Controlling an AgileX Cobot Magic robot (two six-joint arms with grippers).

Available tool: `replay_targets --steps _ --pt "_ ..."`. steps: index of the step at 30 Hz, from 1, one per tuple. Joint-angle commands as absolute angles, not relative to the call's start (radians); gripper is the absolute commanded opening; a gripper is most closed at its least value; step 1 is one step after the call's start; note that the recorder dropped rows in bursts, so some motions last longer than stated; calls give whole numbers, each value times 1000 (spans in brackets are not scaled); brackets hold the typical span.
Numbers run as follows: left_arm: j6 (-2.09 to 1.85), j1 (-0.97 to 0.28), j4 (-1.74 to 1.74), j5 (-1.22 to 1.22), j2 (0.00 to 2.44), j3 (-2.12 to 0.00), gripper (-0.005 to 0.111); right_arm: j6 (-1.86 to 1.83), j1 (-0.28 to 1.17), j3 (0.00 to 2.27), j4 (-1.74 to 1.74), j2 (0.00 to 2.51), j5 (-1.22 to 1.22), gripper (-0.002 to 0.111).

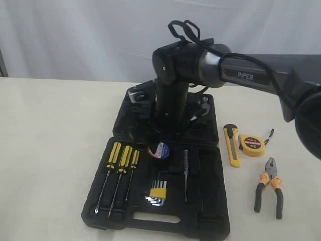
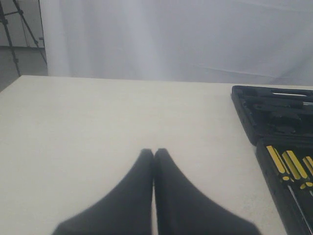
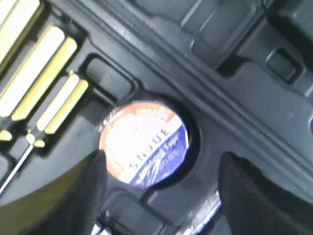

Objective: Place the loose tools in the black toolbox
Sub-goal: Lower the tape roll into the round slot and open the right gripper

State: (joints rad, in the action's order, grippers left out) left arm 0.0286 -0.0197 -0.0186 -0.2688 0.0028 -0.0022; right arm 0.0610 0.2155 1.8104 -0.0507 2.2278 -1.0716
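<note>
The black toolbox lies open on the table. The black tape roll with its white-red-blue label lies flat in a round recess of the tray. My right gripper hangs just above it, open, its fingers wide on either side and holding nothing. To the right of the box on the table lie the yellow utility knife, the yellow tape measure and the orange-and-black pliers. My left gripper is shut and empty over bare table, left of the box.
Three yellow-and-black screwdrivers and a yellow-clipped hex key set sit in the tray, with a thin driver beside them. The right arm stands over the box's lid. A white curtain hangs behind the table.
</note>
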Motion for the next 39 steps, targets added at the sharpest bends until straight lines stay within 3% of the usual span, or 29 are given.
replay_targets --steps 1,6,39 --pt "30 -22 -21 -270 0 0 0 64 215 1814 -50 2215 -1033 48" --pt "30 -22 -21 -270 0 0 0 64 215 1814 -51 2215 -1004 -1" --pt "30 -22 -21 -270 0 0 0 -15 215 1814 40 2260 -978 0"
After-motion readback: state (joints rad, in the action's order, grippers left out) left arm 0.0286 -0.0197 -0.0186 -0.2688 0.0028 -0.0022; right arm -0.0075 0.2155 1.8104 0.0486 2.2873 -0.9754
